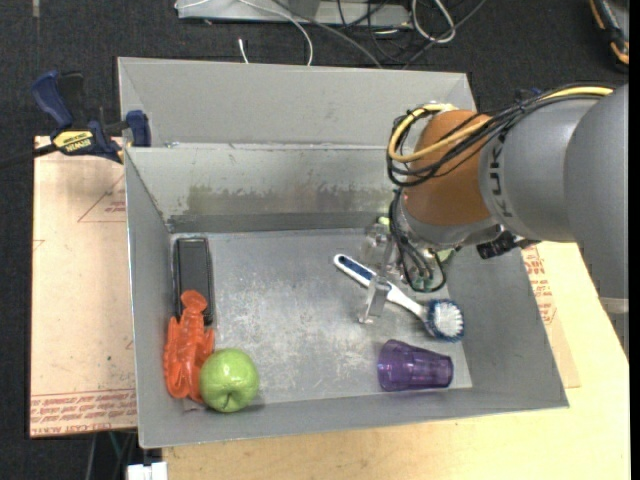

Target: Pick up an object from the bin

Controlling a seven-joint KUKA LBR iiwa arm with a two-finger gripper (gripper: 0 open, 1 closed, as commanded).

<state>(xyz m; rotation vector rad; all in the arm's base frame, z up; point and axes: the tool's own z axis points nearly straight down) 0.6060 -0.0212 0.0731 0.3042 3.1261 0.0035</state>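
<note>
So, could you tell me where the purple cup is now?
The cup lies on its side in the view's lower right, near the bin's front wall, just below the brush and well right of the apple.

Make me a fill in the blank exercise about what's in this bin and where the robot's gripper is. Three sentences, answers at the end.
1. The apple in the near left corner of the bin is ___ in colour.
2. The purple cup lies on its ___.
3. The gripper hangs over the ___ of the blue and white brush.

Missing words: green; side; handle.
</note>
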